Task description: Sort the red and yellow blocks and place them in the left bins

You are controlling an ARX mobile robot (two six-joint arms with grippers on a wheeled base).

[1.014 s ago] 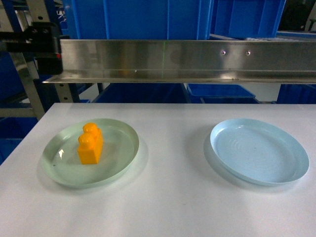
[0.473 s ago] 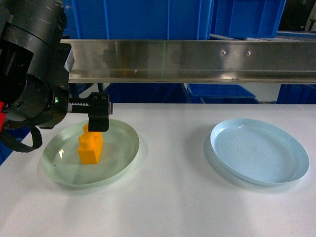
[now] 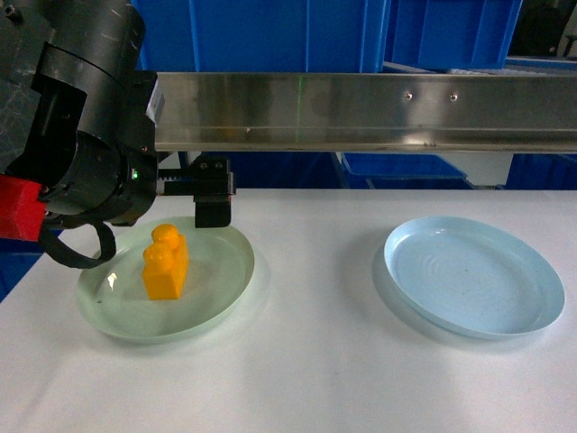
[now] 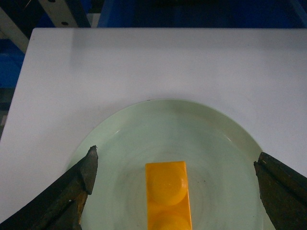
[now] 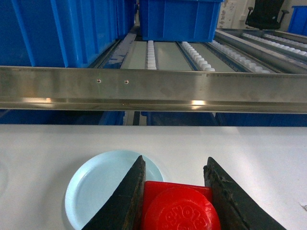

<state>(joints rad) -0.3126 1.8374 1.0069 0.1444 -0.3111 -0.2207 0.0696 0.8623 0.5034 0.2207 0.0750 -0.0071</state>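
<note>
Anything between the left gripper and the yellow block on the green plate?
Nothing visible. The left gripper is open above the green plate, and the yellow block sits uncovered between its fingers.

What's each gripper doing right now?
Left gripper: open, jaws wide either side of the yellow block on the green plate.
Right gripper: shut on the red block.

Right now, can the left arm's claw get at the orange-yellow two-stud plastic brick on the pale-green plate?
Probably yes: the left claw is open above the orange-yellow brick, fingers either side, nothing between them.
</note>
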